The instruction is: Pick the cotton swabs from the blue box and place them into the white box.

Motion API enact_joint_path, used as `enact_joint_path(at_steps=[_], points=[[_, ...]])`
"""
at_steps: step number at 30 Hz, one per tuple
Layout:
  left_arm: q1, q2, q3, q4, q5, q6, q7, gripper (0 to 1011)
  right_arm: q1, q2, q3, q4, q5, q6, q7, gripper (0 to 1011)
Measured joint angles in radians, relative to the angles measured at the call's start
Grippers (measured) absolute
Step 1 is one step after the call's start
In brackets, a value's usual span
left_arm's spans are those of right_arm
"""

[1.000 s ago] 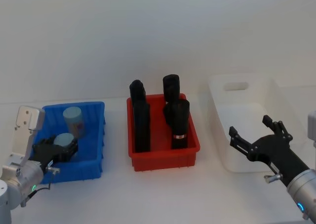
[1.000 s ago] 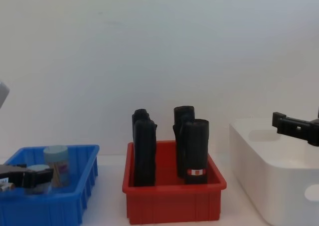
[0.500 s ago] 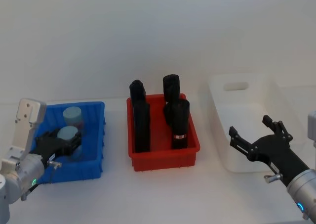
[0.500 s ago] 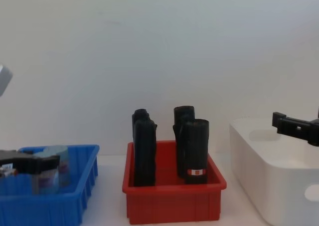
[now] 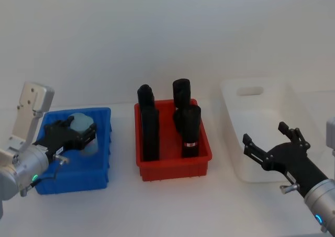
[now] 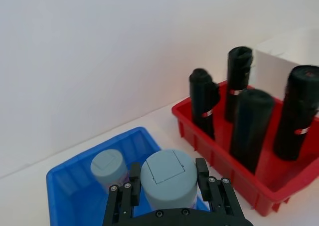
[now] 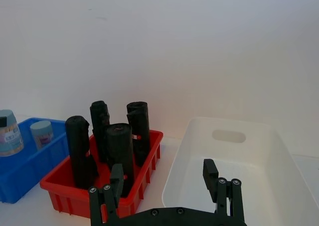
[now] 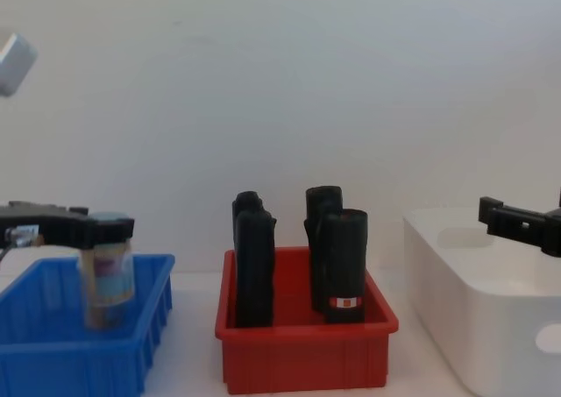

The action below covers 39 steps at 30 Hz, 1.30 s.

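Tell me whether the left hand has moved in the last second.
Yes. The left hand, shut on a cotton swab jar, has risen: in the chest view it sat down inside the blue box, and now it is above the rim.

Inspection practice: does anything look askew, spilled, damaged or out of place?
Nothing stands out. The left gripper holds one jar upright over the blue box; another jar stands inside; the rolls stand upright; the right gripper hovers by the white box.

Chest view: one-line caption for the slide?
Left gripper holds a cotton swab jar above the blue box; right gripper hovers open near the white box.
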State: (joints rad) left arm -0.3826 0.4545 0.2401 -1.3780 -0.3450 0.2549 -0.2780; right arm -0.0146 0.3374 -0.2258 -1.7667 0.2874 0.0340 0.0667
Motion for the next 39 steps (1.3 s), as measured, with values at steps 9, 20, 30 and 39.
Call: enact_joint_path(at_steps=[9, 20, 30, 39], points=[[0.003, 0.027, -0.011, -0.117, -0.01, 0.076, -0.093, 670, 0.0, 0.0, 0.0, 0.0, 0.0, 0.0, 0.0, 1002], [-0.022, 0.039, -0.012, -0.207, -0.035, 0.156, -0.221, 670, 0.0, 0.0, 0.0, 0.0, 0.0, 0.0, 0.0, 1002], [-0.054, 0.017, 0.014, -0.244, -0.047, 0.194, -0.32, 670, 0.0, 0.0, 0.0, 0.0, 0.0, 0.0, 0.0, 1002], [-0.07, 0.0, 0.032, -0.262, -0.052, 0.211, -0.364, 670, 0.0, 0.0, 0.0, 0.0, 0.0, 0.0, 0.0, 1002]])
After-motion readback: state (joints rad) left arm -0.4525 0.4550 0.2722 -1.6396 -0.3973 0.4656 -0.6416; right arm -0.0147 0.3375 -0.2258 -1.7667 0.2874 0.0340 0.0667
